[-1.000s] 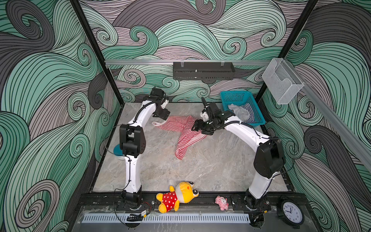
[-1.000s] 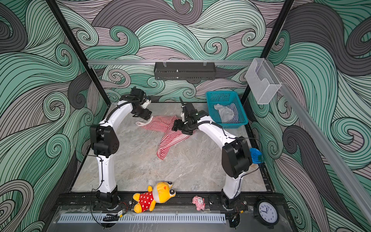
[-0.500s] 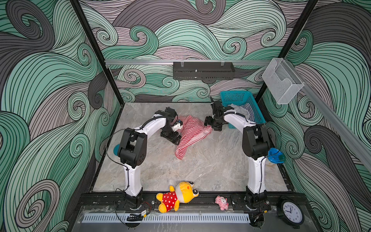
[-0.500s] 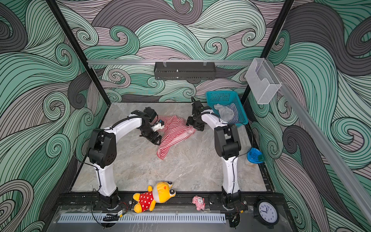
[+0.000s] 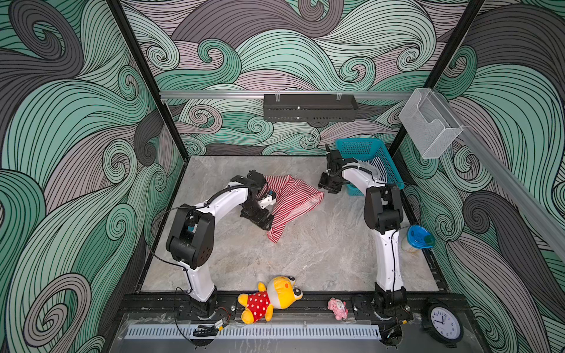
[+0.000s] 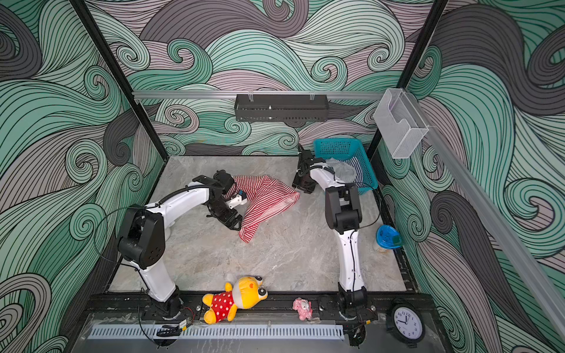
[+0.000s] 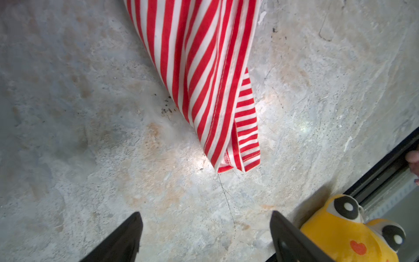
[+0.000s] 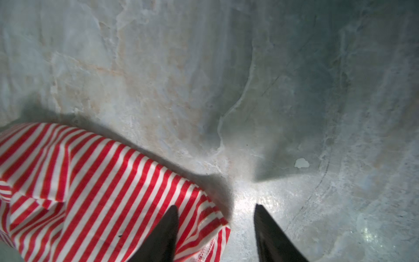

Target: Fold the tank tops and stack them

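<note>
We see the red top (image 5: 293, 198) lying crumpled on the table (image 5: 321, 259), towards the back, between the two grippers. The left gripper (image 7: 205, 213) is spread wide and grips nothing. In its wrist view only bare table shows between its fingers (image 7: 127, 238), and the top's narrow hemmed end lies ahead of them, apart from both tips. In both top views this gripper sits just beside the top's near-left edge, and its wrist covers the cloth's far-left part.

The right gripper (image 8: 215, 206) is partly spread at the top's right corner. One finger (image 8: 163, 233) overlaps the striped hem, the other is over bare table, and the corner pokes into the gap between them. The jaws are not closed on it, and we cannot tell whether either finger touches the cloth.

The navy top (image 5: 381, 170) lies bunched in the basket (image 5: 357, 146) at the back right, apart from the red one. The right arm crosses the basket's near-left corner. At the front edge lie a plush (image 5: 272, 298) and a small pink toy (image 5: 337, 308), both well apart from the tops.
</note>
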Motion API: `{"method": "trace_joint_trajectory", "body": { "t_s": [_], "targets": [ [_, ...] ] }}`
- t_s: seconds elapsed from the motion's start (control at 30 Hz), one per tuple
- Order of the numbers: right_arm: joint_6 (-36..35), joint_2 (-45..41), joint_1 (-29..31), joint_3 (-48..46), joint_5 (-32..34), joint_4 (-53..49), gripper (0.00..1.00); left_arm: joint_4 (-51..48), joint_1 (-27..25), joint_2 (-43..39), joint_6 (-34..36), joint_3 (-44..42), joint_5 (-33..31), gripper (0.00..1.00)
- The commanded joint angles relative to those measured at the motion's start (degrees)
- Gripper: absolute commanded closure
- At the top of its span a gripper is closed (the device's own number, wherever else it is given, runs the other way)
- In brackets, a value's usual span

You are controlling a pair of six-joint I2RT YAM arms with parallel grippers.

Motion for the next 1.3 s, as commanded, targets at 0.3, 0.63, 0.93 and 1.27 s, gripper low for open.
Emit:
{"method": "trace_joint_trajectory", "body": {
  "t_s": [0.3, 0.63, 0.93, 1.27],
  "targets": [
    [0.54, 0.68, 1.71, -2.73, 1.20, -1.38, 0.59, 1.13, -0.26, -2.63, -0.57, -3.49, 0.04, 0.09],
    [1.00, 1.66, 1.67, -2.61, 2.19, -0.67, 0.77, 2.54, -0.26, -3.73, -1.01, -6.16, -0.66, 0.09],
    [0.29, 0.45, 1.62, -2.58, 1.23, -0.49, 0.97, 2.71, -0.20, -3.93, -1.01, -6.79, -0.21, 0.09],
    [-0.35, -9.31, 3.34, -7.85, 2.16, -0.18, 1.00, 1.93, -0.65, -3.00, -0.75, -6.96, 2.43, 0.08]
  ]
}}
